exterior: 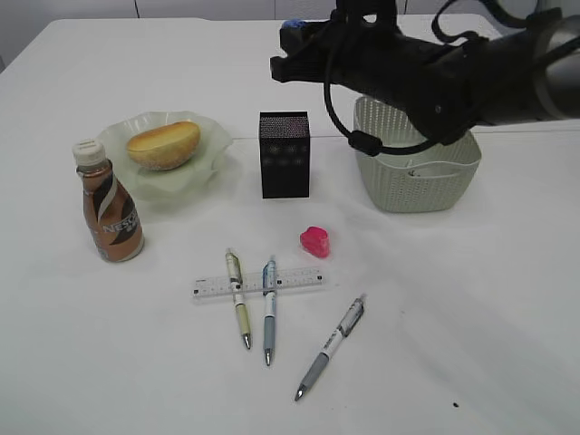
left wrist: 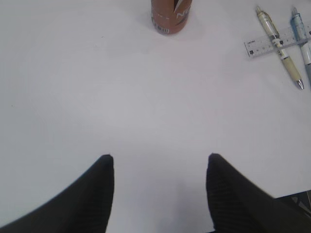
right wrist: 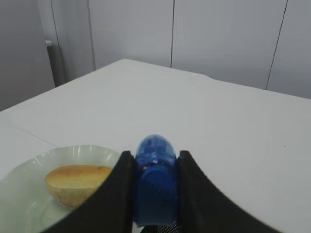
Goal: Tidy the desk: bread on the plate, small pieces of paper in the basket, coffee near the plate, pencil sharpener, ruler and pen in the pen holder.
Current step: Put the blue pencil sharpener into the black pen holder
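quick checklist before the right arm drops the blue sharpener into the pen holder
1. Grip: right gripper shut on the blue sharpener, ok.
2. Pen holder upright, ok.
3. Gripper directly over the holder's opening: cannot tell.
4. Holder opening free: cannot tell, its inside is not visible.
5. Neighbours clear: plate and basket stand apart from the holder, ok.
6. Left gripper open, empty, over bare table, out of the way, ok.
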`<state>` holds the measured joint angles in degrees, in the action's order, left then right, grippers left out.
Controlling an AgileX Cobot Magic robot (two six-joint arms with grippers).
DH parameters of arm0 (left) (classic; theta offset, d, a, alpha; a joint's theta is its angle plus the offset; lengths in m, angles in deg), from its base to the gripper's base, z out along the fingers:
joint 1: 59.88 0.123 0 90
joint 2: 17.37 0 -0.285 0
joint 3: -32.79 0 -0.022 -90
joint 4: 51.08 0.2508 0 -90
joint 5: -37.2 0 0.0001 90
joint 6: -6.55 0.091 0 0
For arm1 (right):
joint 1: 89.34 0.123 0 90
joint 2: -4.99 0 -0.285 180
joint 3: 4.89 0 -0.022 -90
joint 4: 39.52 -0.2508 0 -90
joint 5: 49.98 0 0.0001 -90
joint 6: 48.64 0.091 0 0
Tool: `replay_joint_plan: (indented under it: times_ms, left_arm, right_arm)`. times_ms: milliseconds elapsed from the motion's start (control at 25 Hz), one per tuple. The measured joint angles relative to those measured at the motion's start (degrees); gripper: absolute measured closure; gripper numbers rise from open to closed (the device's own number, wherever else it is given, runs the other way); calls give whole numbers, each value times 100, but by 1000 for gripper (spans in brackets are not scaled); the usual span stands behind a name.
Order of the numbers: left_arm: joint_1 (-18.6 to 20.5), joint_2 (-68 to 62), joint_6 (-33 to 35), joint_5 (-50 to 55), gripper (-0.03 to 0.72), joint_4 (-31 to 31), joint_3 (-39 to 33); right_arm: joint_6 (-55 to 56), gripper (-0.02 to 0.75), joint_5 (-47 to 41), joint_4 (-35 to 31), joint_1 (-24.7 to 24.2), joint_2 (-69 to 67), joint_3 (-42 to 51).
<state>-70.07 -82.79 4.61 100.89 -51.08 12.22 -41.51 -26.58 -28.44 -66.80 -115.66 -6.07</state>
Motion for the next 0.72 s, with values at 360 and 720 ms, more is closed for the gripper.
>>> replay_joint_plan:
  times_ms: [360, 720]
  left_arm:
    - [0, 0, 0, -19, 255, 0, 0]
    - [0, 0, 0, -31, 255, 0, 0]
  right_arm:
    - [-604, 570, 1150, -341, 0, -793, -54]
    - [-1015, 570, 1171, -602, 0, -1501, -718]
